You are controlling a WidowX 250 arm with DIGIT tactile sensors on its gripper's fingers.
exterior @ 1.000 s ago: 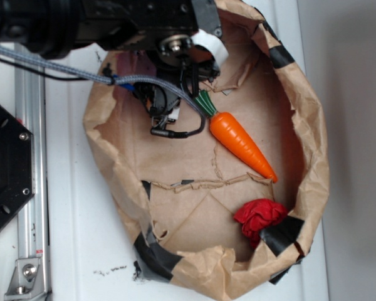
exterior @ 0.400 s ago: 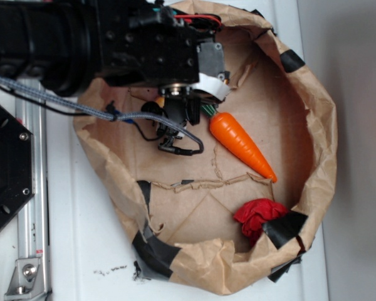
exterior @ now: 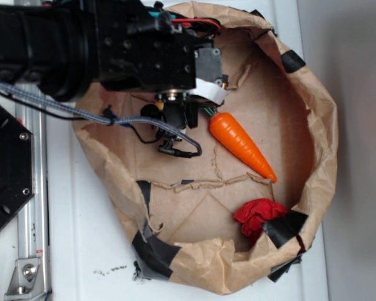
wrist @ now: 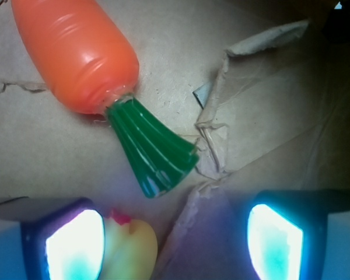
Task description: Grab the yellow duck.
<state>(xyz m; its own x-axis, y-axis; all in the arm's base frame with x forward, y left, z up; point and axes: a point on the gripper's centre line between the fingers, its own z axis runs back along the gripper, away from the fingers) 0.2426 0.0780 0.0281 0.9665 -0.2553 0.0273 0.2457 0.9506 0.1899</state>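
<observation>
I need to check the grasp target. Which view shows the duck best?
The wrist view: the duck shows at the bottom edge, beside the left finger of the gripper, with its red beak near the carrot top. In the exterior view the arm hides it.

Black arm [exterior: 81, 44] reaching in from left, wrist pointing down, jaws apart

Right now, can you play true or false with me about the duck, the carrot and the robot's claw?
1. The yellow duck sits right beside one finger pad of the gripper. True.
2. The carrot has a blue top. False: its top is green.
3. The gripper is squeezed shut on the duck. False: its jaws are wide apart.
4. The red cloth lies inside the paper bag. True.
5. The carrot is standing upright. False: it lies flat.
</observation>
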